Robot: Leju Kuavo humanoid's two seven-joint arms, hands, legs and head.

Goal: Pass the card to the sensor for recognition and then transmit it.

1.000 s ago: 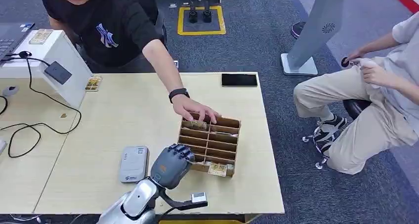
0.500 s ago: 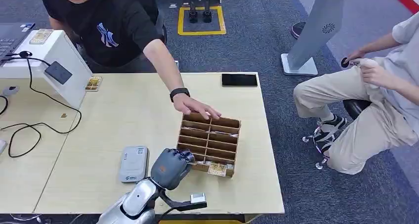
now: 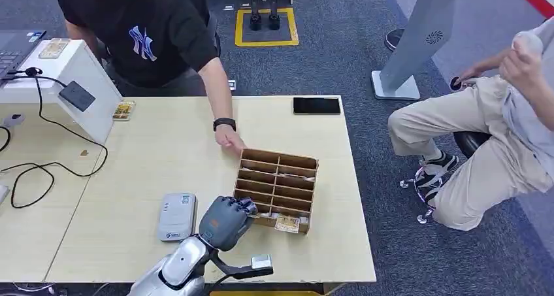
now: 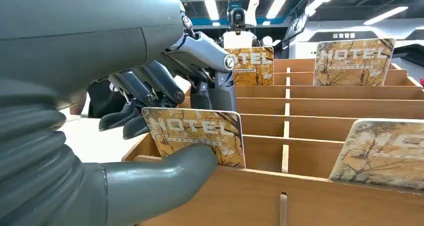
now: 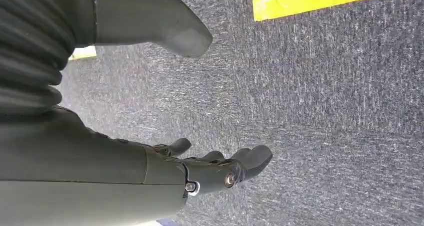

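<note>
A wooden slotted card box (image 3: 279, 178) stands on the table's right half. My left hand (image 3: 226, 220) is at its near left corner. In the left wrist view the thumb (image 4: 170, 173) and the dark fingers (image 4: 150, 89) pinch a yellow HOTEL card (image 4: 197, 132) standing in the nearest slot. More HOTEL cards (image 4: 352, 61) stand in other slots, and one card (image 3: 287, 223) leans at the box's front. A grey card reader (image 3: 177, 215) lies just left of my hand. My right hand (image 5: 220, 168) hangs over the carpet, fingers apart and holding nothing.
A person in black leans over the far table edge, one hand (image 3: 230, 139) by the box's far left corner. A white stand (image 3: 78, 87) with cables sits at the left, a black phone (image 3: 316, 105) at the back. Another person sits to the right.
The person's hand has left the box's far rim and drawn back to its far left corner. The seated person has raised an arm. My left hand has barely moved.
</note>
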